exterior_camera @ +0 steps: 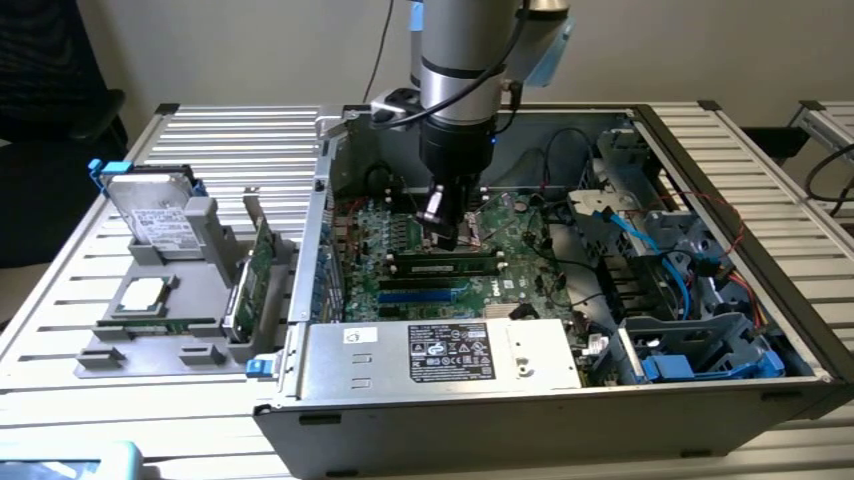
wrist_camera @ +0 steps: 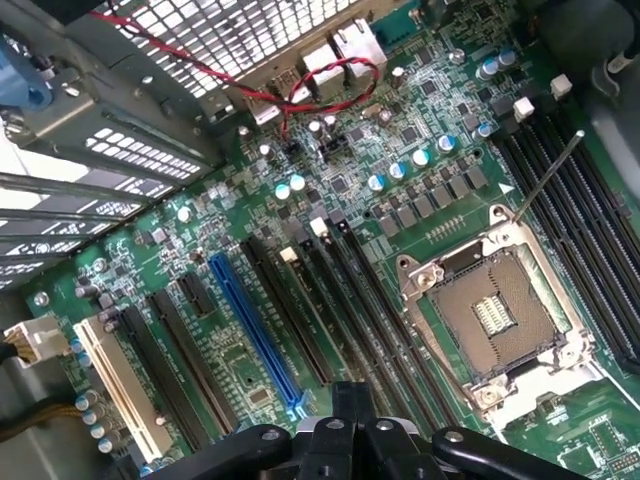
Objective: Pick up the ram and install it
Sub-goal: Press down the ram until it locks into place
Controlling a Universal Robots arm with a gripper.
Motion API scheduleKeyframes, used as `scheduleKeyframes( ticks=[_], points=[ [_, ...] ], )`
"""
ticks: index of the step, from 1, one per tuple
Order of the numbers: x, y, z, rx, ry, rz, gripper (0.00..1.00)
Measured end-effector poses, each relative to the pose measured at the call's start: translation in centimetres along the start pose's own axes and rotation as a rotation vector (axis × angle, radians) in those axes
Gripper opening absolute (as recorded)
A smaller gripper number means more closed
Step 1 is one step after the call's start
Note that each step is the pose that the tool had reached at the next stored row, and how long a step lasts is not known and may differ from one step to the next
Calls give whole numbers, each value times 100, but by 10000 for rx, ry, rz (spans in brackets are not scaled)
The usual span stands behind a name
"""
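Note:
The ram (exterior_camera: pixel 447 267), a narrow green stick with black chips, sits lengthwise in a black memory slot on the motherboard (exterior_camera: pixel 400 240) inside the open computer case. My gripper (exterior_camera: pixel 447 240) hangs just above and behind it, reaching down into the case. In the wrist view my gripper (wrist_camera: pixel 352 400) has its fingers together with nothing showing between them, over a row of long black slots (wrist_camera: pixel 375 300) beside the CPU socket (wrist_camera: pixel 495 310). The ram's top edge shows in its slot there.
The case walls (exterior_camera: pixel 320 200) and power supply (exterior_camera: pixel 441 355) box in the motherboard; cables and drive cages (exterior_camera: pixel 667 300) crowd the exterior view's right. A grey fixture (exterior_camera: pixel 160 350) outside holds a hard drive (exterior_camera: pixel 154 215), a wide green card (exterior_camera: pixel 254 280) and a chip (exterior_camera: pixel 140 293).

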State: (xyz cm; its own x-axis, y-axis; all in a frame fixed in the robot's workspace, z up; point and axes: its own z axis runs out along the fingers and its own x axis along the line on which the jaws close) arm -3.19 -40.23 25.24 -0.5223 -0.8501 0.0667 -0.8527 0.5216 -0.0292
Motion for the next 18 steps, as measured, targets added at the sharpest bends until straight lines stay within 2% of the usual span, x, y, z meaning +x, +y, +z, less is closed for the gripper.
scheduleKeyframes(
  ticks=[18],
  points=[
    [0, 0, 0, -47, 2, 2246, 11]
  ],
)
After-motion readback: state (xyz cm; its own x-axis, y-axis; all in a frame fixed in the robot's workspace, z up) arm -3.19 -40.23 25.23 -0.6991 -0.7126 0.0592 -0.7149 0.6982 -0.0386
